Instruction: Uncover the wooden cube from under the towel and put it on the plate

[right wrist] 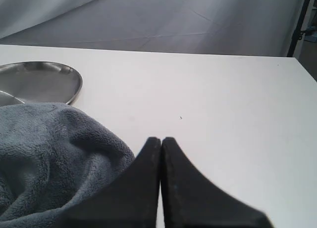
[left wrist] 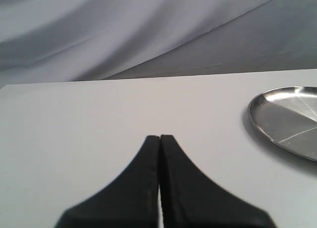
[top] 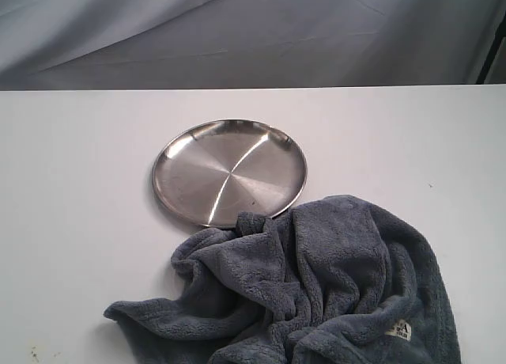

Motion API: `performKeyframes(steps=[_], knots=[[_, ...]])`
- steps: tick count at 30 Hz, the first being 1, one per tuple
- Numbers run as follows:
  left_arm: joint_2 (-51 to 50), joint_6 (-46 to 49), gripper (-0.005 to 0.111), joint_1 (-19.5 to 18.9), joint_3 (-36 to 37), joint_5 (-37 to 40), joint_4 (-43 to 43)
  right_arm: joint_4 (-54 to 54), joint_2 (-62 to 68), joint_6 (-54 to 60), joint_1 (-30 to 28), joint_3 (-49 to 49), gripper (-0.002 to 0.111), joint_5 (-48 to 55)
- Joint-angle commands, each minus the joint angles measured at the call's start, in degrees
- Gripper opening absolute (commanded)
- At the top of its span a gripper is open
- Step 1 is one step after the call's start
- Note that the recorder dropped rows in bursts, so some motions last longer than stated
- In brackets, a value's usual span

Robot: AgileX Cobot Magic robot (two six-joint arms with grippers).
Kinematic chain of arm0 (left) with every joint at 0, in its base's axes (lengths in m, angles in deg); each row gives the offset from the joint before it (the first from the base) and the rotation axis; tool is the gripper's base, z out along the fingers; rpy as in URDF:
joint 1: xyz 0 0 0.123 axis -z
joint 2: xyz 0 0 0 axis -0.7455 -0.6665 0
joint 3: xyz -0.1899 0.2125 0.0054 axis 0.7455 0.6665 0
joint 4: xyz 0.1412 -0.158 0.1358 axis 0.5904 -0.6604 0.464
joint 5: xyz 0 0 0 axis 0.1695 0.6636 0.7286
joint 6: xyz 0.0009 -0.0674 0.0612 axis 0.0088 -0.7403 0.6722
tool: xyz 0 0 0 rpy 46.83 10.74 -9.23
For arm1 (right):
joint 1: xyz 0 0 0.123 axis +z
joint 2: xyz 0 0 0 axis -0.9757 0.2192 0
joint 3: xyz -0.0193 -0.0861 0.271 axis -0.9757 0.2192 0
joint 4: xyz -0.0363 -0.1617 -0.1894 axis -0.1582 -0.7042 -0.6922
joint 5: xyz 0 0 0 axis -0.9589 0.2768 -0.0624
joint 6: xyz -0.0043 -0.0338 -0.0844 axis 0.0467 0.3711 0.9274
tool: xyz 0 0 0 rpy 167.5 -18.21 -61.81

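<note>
- L gripper (left wrist: 159, 138): fingers clenched together, nothing held, over table (top: 71, 182).
- Plate (top: 229, 172): nothing on it.
- Towel (top: 316, 285): bunched, one fold touching plate's near rim. Wooden cube not visible, presumably beneath.
- Label (top: 401, 330): white w/ dark print, illegible.
- R gripper (right wrist: 161, 139): fingers pressed together, nothing held, just beside towel.
- Step: uncover, not yet begun.
- Next move req.: open jaws, pinch towel fold, lift clear w/o dragging cube.

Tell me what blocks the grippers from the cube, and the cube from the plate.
The towel: it lies crumpled in a heap, and no cube shows in any view. A fold of it reaches the near rim of the plate; the rest of the plate is bare.
</note>
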Motion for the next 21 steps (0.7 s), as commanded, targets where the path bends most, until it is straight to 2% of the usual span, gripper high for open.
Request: performKeyframes(steps=[1,21], knots=[[0.13,0.06,0.0,-0.1,0.29,-0.12,-0.48,-0.01,-0.22,-0.05,-0.37,0.2,0.0,-1.01],[0.13,0.06,0.0,-0.1,0.29,-0.12,-0.48,-0.55,-0.22,-0.05,-0.36,0.2,0.0,-1.53]])
